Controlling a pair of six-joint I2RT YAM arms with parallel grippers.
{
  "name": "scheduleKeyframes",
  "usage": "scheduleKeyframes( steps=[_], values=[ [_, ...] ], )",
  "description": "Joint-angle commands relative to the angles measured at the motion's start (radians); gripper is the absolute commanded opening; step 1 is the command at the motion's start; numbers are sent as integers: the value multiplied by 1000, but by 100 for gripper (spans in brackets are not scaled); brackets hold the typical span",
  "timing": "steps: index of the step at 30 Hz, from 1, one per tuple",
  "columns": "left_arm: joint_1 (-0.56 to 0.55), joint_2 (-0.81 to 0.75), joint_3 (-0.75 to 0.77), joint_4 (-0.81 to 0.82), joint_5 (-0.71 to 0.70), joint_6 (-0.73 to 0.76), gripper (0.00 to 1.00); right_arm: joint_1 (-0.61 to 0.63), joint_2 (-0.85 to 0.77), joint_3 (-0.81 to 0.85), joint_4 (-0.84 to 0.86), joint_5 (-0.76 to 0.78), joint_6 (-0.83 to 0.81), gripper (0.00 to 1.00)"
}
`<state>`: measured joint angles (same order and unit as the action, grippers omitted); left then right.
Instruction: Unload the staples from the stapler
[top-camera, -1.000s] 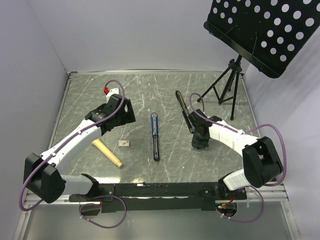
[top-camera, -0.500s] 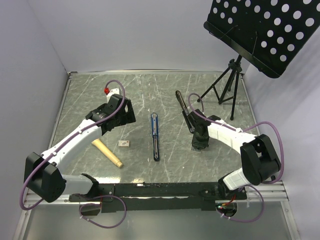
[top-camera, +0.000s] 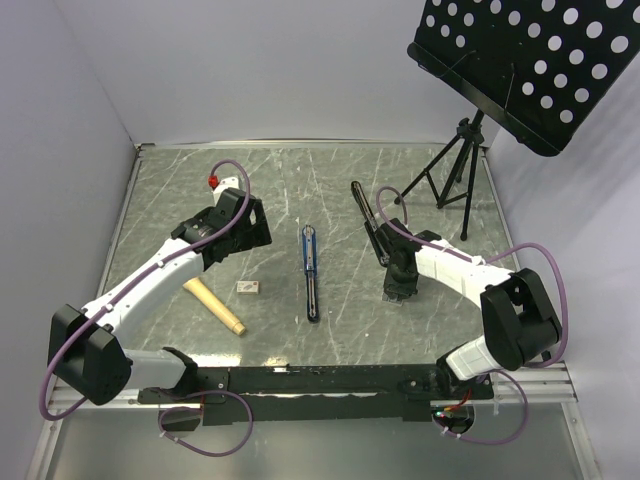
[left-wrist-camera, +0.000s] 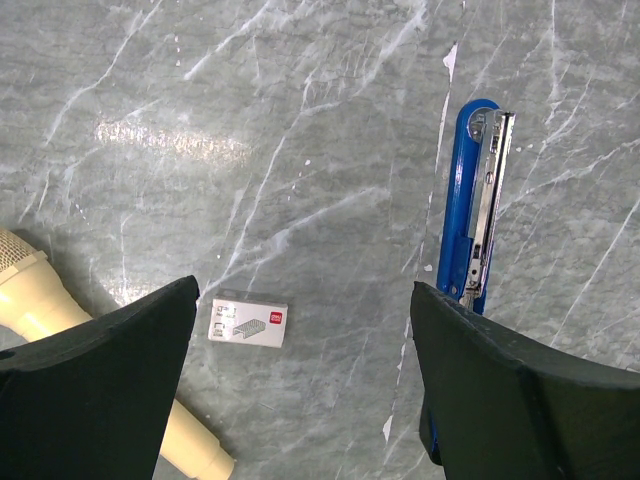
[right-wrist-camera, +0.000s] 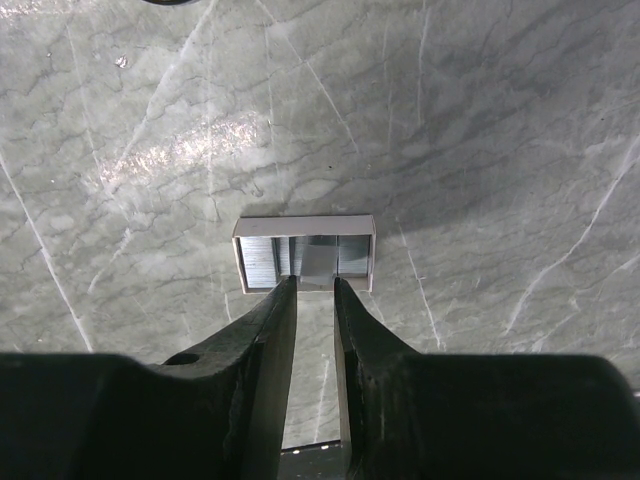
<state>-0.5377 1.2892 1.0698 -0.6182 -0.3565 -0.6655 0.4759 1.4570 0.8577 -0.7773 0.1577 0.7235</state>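
The blue stapler (top-camera: 311, 268) lies opened flat mid-table, its silvery rail (left-wrist-camera: 489, 200) showing along the blue arm (left-wrist-camera: 458, 210). My left gripper (top-camera: 255, 228) hovers to its left, open wide with nothing between its fingers (left-wrist-camera: 100, 370). To the right of the stapler, my right gripper (top-camera: 397, 290) points down at a small open cardboard tray (right-wrist-camera: 305, 224) holding rows of staples. Its narrow jaws are shut on a grey strip of staples (right-wrist-camera: 317, 262) just over that tray.
A closed little staple box (left-wrist-camera: 248, 322) and a cream wooden handle (top-camera: 215, 307) lie left of the stapler. An all-black stapler (top-camera: 367, 220) lies behind my right gripper. A music stand tripod (top-camera: 455, 170) stands at the back right, a small red object (top-camera: 212, 181) at the back left.
The right arm's elbow has shifted slightly to the left. The stapler and the left arm have not moved.
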Motion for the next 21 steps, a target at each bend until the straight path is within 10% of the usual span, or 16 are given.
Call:
scheduleKeyframes(
  steps=[1,21],
  values=[
    [-1,-16,4,0,-4,15,92,15,0,12,-16,25,-1,29],
    [-2,-27,-1,2,-15,15,92,18,16,89,-34,89,-36,36]
  ],
)
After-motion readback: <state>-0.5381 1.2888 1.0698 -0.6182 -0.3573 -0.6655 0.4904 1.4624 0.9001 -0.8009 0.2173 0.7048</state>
